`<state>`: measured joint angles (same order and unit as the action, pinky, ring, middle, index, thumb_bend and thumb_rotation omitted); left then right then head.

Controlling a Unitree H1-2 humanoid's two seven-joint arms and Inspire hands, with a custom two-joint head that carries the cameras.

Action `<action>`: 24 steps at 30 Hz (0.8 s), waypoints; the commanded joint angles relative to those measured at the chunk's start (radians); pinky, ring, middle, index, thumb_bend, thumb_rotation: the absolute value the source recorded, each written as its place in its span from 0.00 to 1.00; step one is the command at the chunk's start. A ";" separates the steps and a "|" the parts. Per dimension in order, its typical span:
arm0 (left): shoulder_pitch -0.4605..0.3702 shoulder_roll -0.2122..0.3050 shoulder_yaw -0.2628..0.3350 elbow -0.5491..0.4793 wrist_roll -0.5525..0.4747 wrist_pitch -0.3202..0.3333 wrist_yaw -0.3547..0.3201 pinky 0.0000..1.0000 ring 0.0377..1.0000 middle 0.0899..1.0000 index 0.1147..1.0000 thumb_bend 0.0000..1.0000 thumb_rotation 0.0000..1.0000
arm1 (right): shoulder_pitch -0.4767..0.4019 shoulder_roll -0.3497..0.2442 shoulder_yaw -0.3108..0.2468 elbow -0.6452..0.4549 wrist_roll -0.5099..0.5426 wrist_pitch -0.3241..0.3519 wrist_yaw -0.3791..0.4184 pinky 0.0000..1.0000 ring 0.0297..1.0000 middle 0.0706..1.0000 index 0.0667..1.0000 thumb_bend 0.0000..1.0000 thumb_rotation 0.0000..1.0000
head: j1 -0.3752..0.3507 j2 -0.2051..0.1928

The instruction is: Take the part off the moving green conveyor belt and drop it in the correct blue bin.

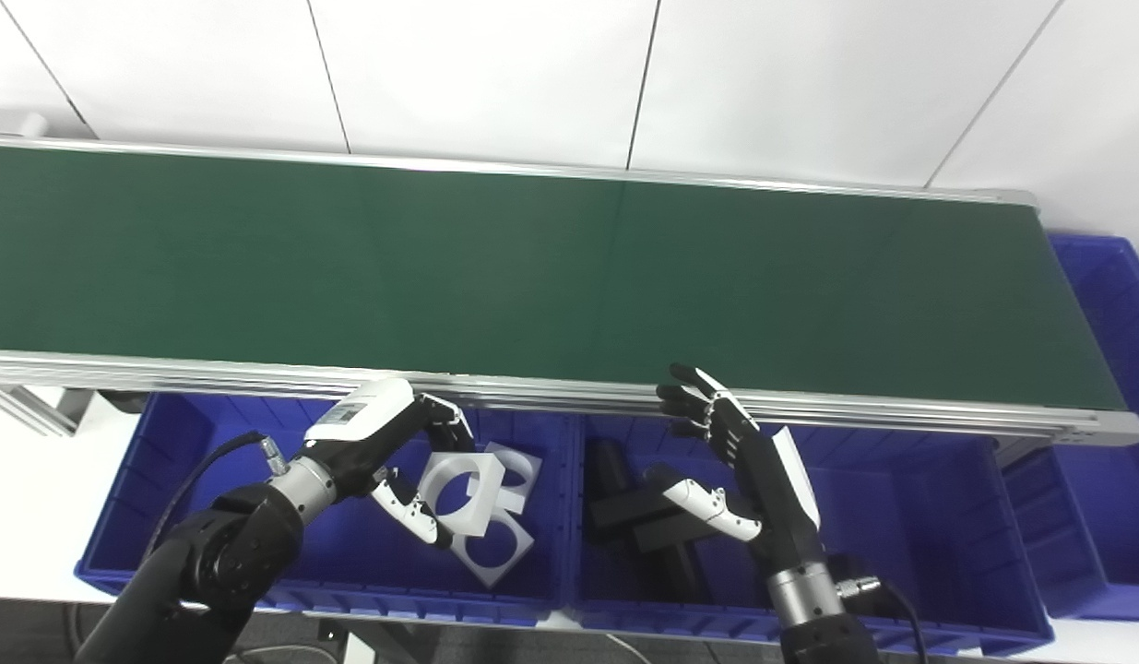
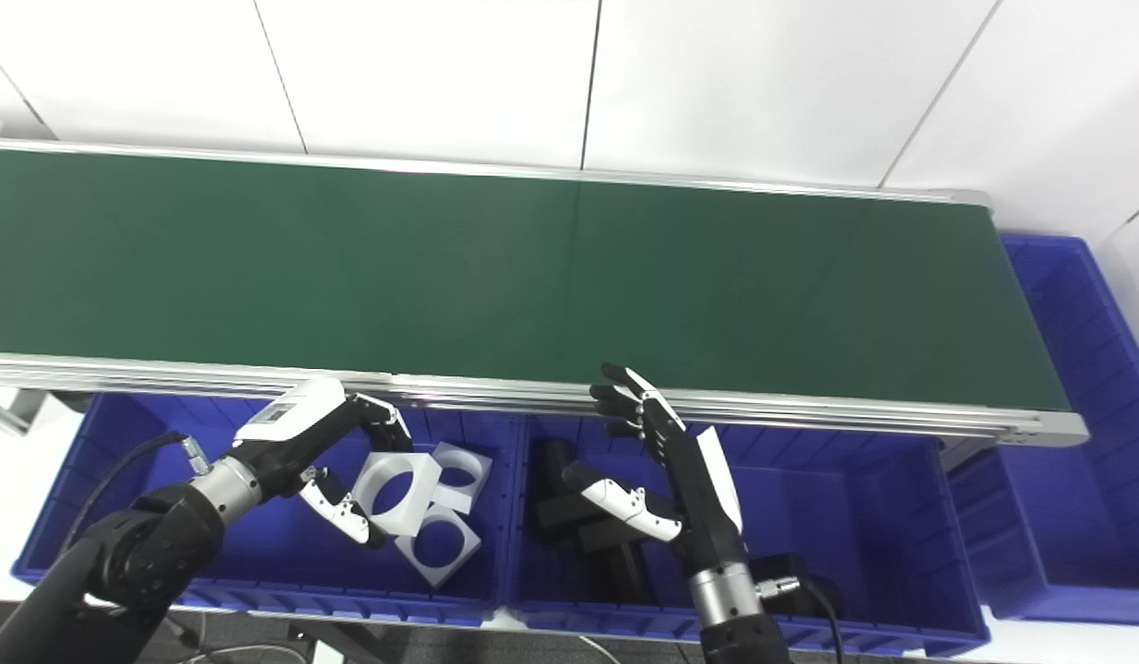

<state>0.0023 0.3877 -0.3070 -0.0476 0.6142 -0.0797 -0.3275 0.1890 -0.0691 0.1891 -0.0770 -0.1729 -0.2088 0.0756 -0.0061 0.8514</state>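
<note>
The green conveyor belt (image 1: 532,267) carries no part in view. My left hand (image 1: 385,443) is over the left blue bin (image 1: 163,461). Its fingers and thumb are closed on a white square part with a round hole (image 1: 461,493), which it holds tilted just above the bin's contents. Two more white square parts (image 1: 500,549) lie under it in that bin. My right hand (image 1: 744,461) is open and empty over the middle blue bin (image 1: 901,516), with its fingers spread and pointing up toward the belt's front rail (image 1: 578,395).
Black parts (image 1: 624,516) lie in the left end of the middle bin, beside my right thumb. A third blue bin (image 1: 1113,369) stands past the belt's right end. A white wall runs behind the belt.
</note>
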 commanded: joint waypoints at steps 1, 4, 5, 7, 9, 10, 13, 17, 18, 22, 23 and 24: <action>-0.018 0.015 0.006 -0.035 -0.004 0.000 0.005 0.77 0.60 0.44 0.43 0.52 0.00 | -0.004 0.005 -0.003 -0.038 0.010 0.008 0.003 0.73 0.78 0.78 0.86 0.75 0.53 | 0.000 -0.001; -0.017 0.022 0.008 -0.046 -0.012 0.002 -0.008 0.78 0.61 0.44 0.43 0.52 0.00 | -0.004 0.005 -0.003 -0.035 0.005 0.003 0.000 0.72 0.78 0.78 0.86 0.75 0.53 | 0.000 0.000; -0.017 0.025 0.007 -0.051 -0.015 0.005 -0.015 0.79 0.62 0.45 0.43 0.52 0.00 | -0.003 0.005 -0.003 -0.035 0.004 0.002 0.000 0.72 0.78 0.78 0.86 0.75 0.53 | 0.000 -0.001; -0.018 0.030 0.006 -0.065 -0.017 0.016 -0.033 0.80 0.63 0.45 0.42 0.52 0.00 | -0.004 0.004 -0.002 -0.034 0.007 0.000 0.001 0.72 0.78 0.78 0.86 0.75 0.54 | 0.002 -0.001; -0.019 0.031 0.008 -0.075 -0.019 0.023 -0.047 0.82 0.64 0.50 0.43 0.52 0.03 | -0.005 0.005 -0.002 -0.034 0.008 0.000 0.001 0.72 0.78 0.79 0.86 0.75 0.53 | 0.001 -0.001; -0.019 0.032 0.010 -0.080 -0.023 0.026 -0.053 0.82 0.64 0.53 0.43 0.52 0.04 | -0.005 0.005 -0.002 -0.035 0.008 0.001 0.002 0.72 0.78 0.79 0.86 0.75 0.53 | 0.001 -0.001; -0.021 0.037 0.012 -0.090 -0.032 0.031 -0.071 0.83 0.65 0.58 0.51 0.71 0.14 | -0.005 0.005 -0.001 -0.034 0.006 0.002 0.001 0.72 0.78 0.79 0.86 0.75 0.54 | -0.001 -0.001; -0.026 0.044 0.010 -0.107 -0.039 0.050 -0.106 0.87 0.68 0.62 0.62 0.93 0.26 | -0.003 0.007 0.000 -0.038 0.009 0.002 0.001 0.73 0.78 0.79 0.86 0.75 0.53 | 0.000 0.001; -0.026 0.045 0.010 -0.111 -0.040 0.056 -0.114 0.87 0.69 0.62 0.63 0.94 0.26 | -0.003 0.008 0.000 -0.038 0.010 0.000 0.001 0.73 0.78 0.79 0.86 0.75 0.53 | 0.000 0.002; -0.028 0.049 0.011 -0.121 -0.051 0.075 -0.141 0.90 0.72 0.65 0.65 0.98 0.32 | -0.002 0.007 -0.001 -0.036 0.011 -0.001 0.001 0.73 0.78 0.79 0.86 0.75 0.53 | -0.002 0.001; -0.027 0.049 0.012 -0.120 -0.053 0.074 -0.142 0.91 0.72 0.66 0.66 0.99 0.35 | -0.002 0.007 -0.001 -0.037 0.008 0.001 0.000 0.73 0.78 0.79 0.86 0.75 0.53 | -0.001 0.001; -0.028 0.050 0.012 -0.120 -0.056 0.074 -0.145 0.91 0.73 0.66 0.66 1.00 0.36 | -0.003 0.008 -0.001 -0.037 0.006 0.001 -0.001 0.72 0.78 0.79 0.86 0.75 0.53 | -0.001 0.000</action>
<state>-0.0021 0.4172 -0.3057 -0.1316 0.5739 -0.0011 -0.4794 0.1895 -0.0687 0.1900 -0.0792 -0.1710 -0.2078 0.0753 -0.0077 0.8514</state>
